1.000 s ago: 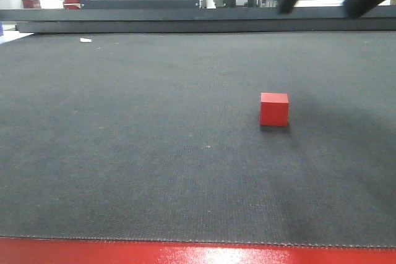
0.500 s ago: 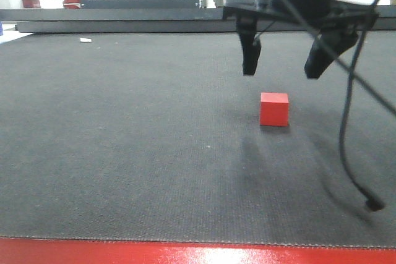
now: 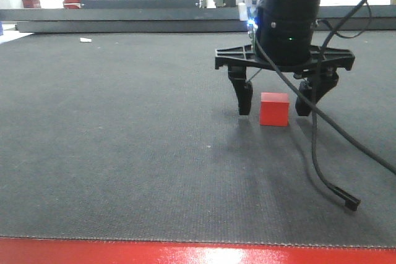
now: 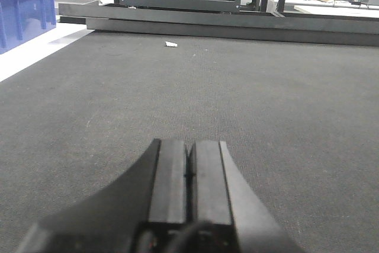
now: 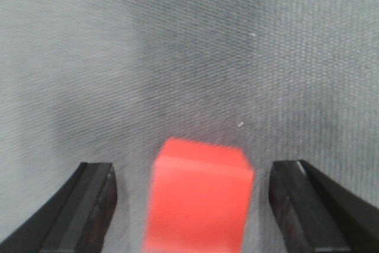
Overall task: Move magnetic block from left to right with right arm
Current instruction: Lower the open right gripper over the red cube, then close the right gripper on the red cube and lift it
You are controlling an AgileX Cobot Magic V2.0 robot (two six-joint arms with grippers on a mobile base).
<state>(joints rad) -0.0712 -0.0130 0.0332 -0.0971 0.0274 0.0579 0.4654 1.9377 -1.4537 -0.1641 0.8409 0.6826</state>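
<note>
My right claw (image 3: 275, 112) hung with jaws apart, straddling the small bright-red matte cube (image 3: 274, 108) on the dark-grey woven desk (image 3: 124, 153); closing off-centre could nudge it askew. My left claw (image 4: 188, 176) sat pressed together.

right hand (image 3: 274, 110) low, spread; left hand (image 4: 189, 173) closed

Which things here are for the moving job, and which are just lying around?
For the job: red block, open right claw straddling it.
Just lying about: white scrap, blue bin, shut left claw.
</note>
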